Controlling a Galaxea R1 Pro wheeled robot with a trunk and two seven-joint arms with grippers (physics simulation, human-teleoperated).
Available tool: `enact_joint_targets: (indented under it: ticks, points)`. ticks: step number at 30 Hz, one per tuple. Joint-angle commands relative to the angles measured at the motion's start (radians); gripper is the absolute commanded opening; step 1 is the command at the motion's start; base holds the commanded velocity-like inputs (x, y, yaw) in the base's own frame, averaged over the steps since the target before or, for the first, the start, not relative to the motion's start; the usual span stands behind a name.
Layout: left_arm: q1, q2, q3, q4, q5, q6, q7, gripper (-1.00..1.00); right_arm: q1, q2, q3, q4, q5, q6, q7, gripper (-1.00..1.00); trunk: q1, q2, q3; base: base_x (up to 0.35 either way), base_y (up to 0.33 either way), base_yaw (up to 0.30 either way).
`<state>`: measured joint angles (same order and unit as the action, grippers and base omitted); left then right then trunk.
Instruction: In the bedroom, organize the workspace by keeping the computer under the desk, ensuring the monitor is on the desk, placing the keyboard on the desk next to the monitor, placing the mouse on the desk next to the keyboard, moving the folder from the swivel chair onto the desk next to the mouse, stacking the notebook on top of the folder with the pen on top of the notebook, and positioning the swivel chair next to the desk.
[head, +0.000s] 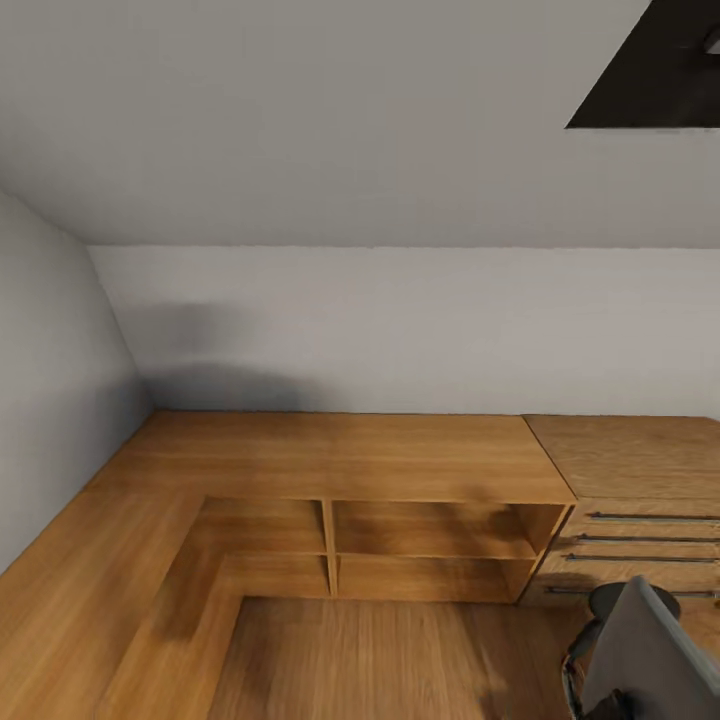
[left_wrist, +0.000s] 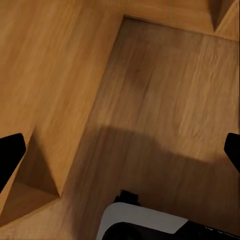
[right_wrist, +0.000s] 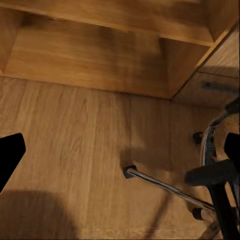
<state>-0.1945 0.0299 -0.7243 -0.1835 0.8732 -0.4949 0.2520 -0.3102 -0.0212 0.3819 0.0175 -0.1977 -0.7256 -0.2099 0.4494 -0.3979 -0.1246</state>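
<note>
The swivel chair (head: 640, 650) stands at the lower right of the head view, its grey back toward me, in front of a wooden drawer unit. In the right wrist view its chrome star base (right_wrist: 165, 186) with casters and a black armrest (right_wrist: 210, 175) lie over the wooden floor. My right gripper (right_wrist: 120, 155) is open above the floor beside that base, with its black fingertips (right_wrist: 10, 160) far apart and nothing between them. Over bare wooden floor, my left gripper (left_wrist: 120, 155) is open and holds nothing.
A low light-wood shelf unit (head: 430, 540) with open compartments runs along the white wall and turns along the left wall. A wooden dresser (head: 640, 470) with dark handles adjoins it on the right. A dark skylight is set in the sloping ceiling at the upper right. My white base (left_wrist: 145, 222) is below the left gripper.
</note>
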Motion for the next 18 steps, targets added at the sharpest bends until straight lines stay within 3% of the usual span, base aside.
enact_joint_targets:
  ticks: [1, 9, 13, 18]
  points:
    - [0.0, 0.001, -0.009, -0.002, 0.003, -0.002, 0.009, 1.0, 0.007, -0.001, 0.01, 0.003, -0.005, -0.003, 0.001, 1.0, 0.001, -0.002, -0.002, 0.003, 0.0, -0.287]
    - [0.0, -0.001, -0.01, -0.002, 0.003, -0.004, 0.008, 1.0, 0.124, 0.004, 0.012, 0.008, -0.004, -0.015, 0.031, 1.0, 0.001, -0.002, -0.002, 0.001, 0.0, -0.281]
    - [0.0, -0.001, -0.009, -0.002, 0.003, -0.005, 0.008, 1.0, 0.135, 0.003, 0.011, 0.008, -0.003, -0.017, 0.032, 1.0, 0.001, -0.002, -0.002, 0.0, 0.016, -0.266]
    - [0.0, -0.001, -0.009, -0.002, 0.002, -0.007, 0.007, 1.0, 0.151, 0.003, 0.011, 0.007, 0.026, -0.045, 0.032, 1.0, 0.001, -0.002, -0.002, 0.0, 0.237, -0.263]
